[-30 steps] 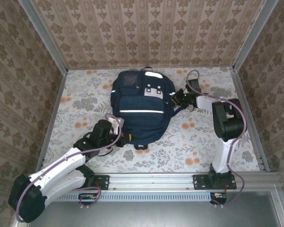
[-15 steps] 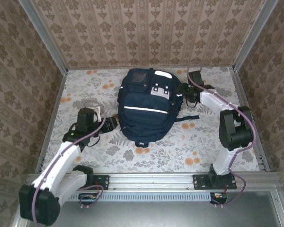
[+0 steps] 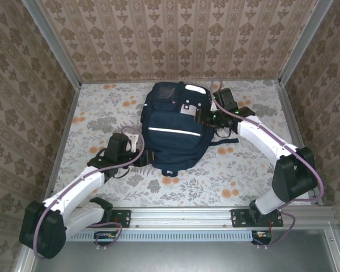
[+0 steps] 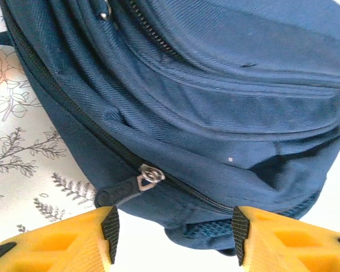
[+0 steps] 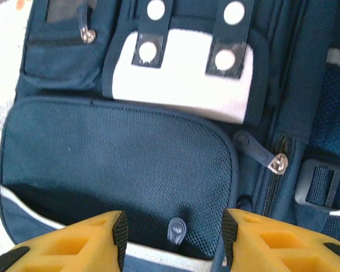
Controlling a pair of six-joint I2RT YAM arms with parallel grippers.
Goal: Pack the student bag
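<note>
The left arm (image 3: 73,192) reaches from the near left corner across the flowered desk (image 3: 102,107) towards the middle. Its left hand (image 3: 146,157) sits just beside the near left side of the student bag (image 3: 173,127). In the left wrist view the left hand (image 4: 173,238) has its yellow fingers (image 4: 56,241) well apart with nothing between them. The navy side of the bag (image 4: 215,113) rises just past the tips. A metal zip pull (image 4: 149,175) with a dark tab lies on the bag's side zip, just beyond one fingertip; I cannot tell whether they touch.

The student bag lies flat with its front up, in the middle of the desk towards the far wall, between the two hands. A white stripe (image 3: 170,132) runs across its front, and a grey-white patch (image 3: 187,110) sits farther back. A dark strap (image 3: 224,143) trails from its right side onto the desk.

The right hand (image 3: 207,116) rests over the bag's far right part. In the right wrist view the right hand (image 5: 173,243) also has its fingers (image 5: 272,246) apart, clamped on nothing. They hang over a dark mesh pocket (image 5: 119,164), below the white patch (image 5: 181,79). A small pull tab (image 5: 175,229) lies in the gap between the tips, and a second zip pull (image 5: 279,164) shows beside the pocket. The right arm (image 3: 266,141) bends back to its base at the near right.
</note>
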